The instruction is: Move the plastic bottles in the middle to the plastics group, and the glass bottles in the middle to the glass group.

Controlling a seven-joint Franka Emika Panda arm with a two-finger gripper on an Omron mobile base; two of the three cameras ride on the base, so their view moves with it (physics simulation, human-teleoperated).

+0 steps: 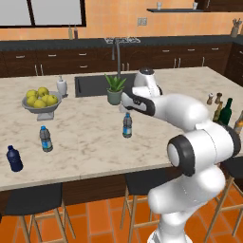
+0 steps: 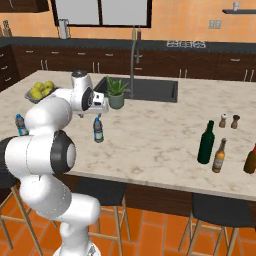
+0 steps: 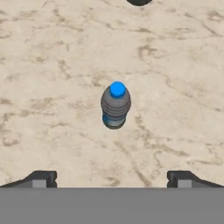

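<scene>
The glass has been sorted already, by the look of it. The pincer [image 3: 112, 179] hangs above the table [image 1: 85, 142] with its tips spread wide and empty, looking straight down on the middle water bottle [image 1: 127, 125], which stands upright on its own at the table's centre. The plastics group, a second water bottle [image 1: 45, 138] and the dark blue bottle [image 1: 14, 158], waits far off at nine o'clock. At three o'clock the green wine bottle [image 2: 205, 142] and amber beer bottle [image 2: 219, 156] stand just beside the olive-brown bottle [image 2: 250, 160].
</scene>
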